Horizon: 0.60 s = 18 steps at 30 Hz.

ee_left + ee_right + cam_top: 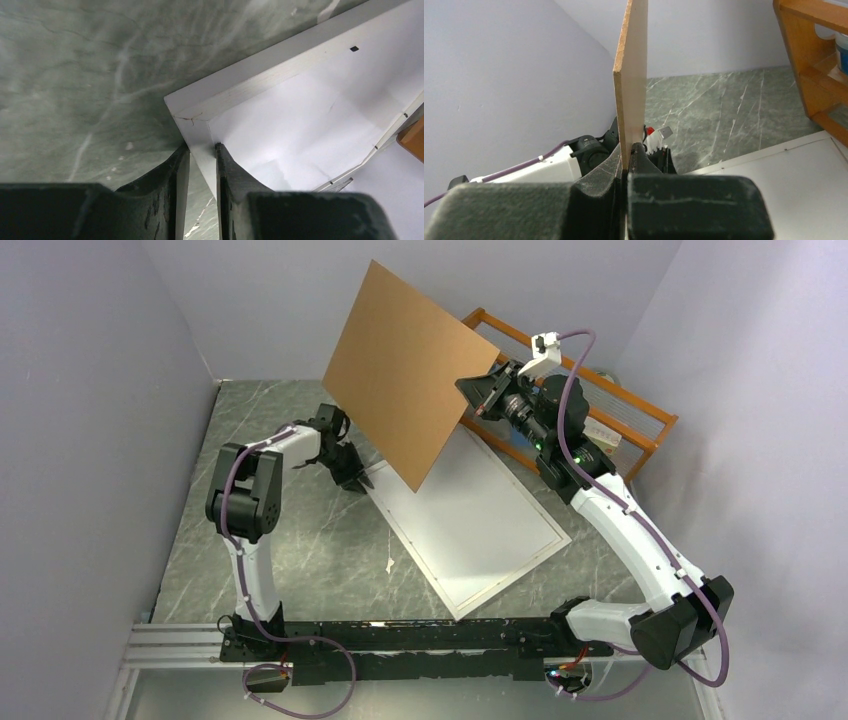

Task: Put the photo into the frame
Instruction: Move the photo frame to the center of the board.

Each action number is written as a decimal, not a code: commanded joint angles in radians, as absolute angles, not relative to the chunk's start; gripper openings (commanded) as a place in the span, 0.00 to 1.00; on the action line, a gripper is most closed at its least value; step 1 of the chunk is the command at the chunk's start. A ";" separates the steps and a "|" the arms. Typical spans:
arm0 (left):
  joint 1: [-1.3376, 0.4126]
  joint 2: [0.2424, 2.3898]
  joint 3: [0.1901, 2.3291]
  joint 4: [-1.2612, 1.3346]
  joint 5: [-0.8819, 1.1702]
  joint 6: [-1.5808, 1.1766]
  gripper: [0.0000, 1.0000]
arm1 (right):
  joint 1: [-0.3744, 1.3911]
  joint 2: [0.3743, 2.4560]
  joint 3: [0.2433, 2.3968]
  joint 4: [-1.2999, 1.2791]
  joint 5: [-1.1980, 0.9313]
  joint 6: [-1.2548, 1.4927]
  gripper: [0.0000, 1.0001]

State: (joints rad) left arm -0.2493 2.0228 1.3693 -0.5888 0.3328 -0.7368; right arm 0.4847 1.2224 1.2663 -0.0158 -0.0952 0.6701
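Top view: L pincer (352,478) sits low at the far-left corner of the frame (508,574), jaws nearly together w/ the rim btwn them. The frame lies flat on the table (300,550), spreading from that pincer toward 4–5 o'clock; its centre shows plain white, can't tell if that is a print's back. R pincer (478,392) is up in the air, clamped on the edge of the brown backing board (405,370), which stands tilted off toward its 9–10 o'clock, lower corner hanging over the frame's far end. Orange rack (640,425) at approx 2 o'clock of the view.

Left wrist: L pincer (202,160) straddles the frame (240,85) border just below its corner, both fingers (227,170) touching the white strip, so gripped on it. The corner is at 12 o'clock of the tips, the white inside at 2–3 o'clock.

Right wrist: R pincer (626,155) pinched tight on the backing board (631,75), seen edge-on, rising to 12 o'clock. Frame (784,165) lies low at 3–4 o'clock; rack (806,60) at 2.
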 commanded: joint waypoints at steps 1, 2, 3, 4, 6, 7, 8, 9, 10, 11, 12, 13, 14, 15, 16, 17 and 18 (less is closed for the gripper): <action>-0.145 2.058 1.348 -0.601 0.281 -0.546 0.20 | 0.486 1.190 1.327 0.091 -0.136 0.708 0.00; -0.120 2.055 1.347 -0.593 0.298 -0.525 0.20 | 0.486 1.195 1.330 0.092 -0.142 0.711 0.00; -0.094 2.056 1.346 -0.587 0.328 -0.499 0.19 | 0.486 1.199 1.331 0.094 -0.146 0.717 0.00; -0.069 2.060 1.351 -0.585 0.349 -0.477 0.18 | 0.487 1.203 1.331 0.096 -0.150 0.723 0.00; -0.021 2.080 1.375 -0.598 0.383 -0.443 0.17 | 0.486 1.212 1.331 0.103 -0.161 0.732 0.00; 0.007 2.095 1.394 -0.607 0.418 -0.428 0.17 | 0.486 1.216 1.330 0.106 -0.166 0.738 0.00; 0.045 2.111 1.426 -0.621 0.448 -0.410 0.17 | 0.486 1.222 1.330 0.110 -0.169 0.745 0.00; 0.063 2.128 1.452 -0.634 0.469 -0.394 0.17 | 0.486 1.227 1.331 0.110 -0.171 0.748 0.00; 0.079 2.146 1.475 -0.649 0.475 -0.377 0.16 | 0.486 1.232 1.333 0.111 -0.173 0.750 0.00; 0.094 2.155 1.496 -0.659 0.472 -0.364 0.16 | 0.486 1.236 1.333 0.113 -0.174 0.753 0.00; 0.108 2.164 1.513 -0.664 0.471 -0.354 0.17 | 0.486 1.241 1.335 0.113 -0.175 0.757 0.00; 0.127 2.174 1.530 -0.664 0.476 -0.350 0.17 | 0.486 1.246 1.337 0.114 -0.175 0.761 0.00; 0.143 2.183 1.547 -0.664 0.484 -0.350 0.17 | 0.486 1.252 1.339 0.116 -0.175 0.763 0.00; 0.162 2.194 1.564 -0.660 0.494 -0.356 0.18 | 0.486 1.257 1.340 0.118 -0.176 0.769 0.00; 0.178 2.205 1.584 -0.653 0.502 -0.362 0.18 | 0.486 1.262 1.342 0.121 -0.176 0.776 0.00; 0.191 2.217 1.606 -0.648 0.508 -0.363 0.19 | 0.486 1.267 1.341 0.126 -0.178 0.784 0.00; 0.201 2.229 1.636 -0.649 0.512 -0.363 0.20 | 0.486 1.275 1.341 0.129 -0.177 0.791 0.00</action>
State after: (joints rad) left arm 0.1513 2.1689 1.5608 -0.6796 0.5411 -0.4263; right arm 0.4858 1.2778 1.2690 -0.0296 -0.1642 0.7372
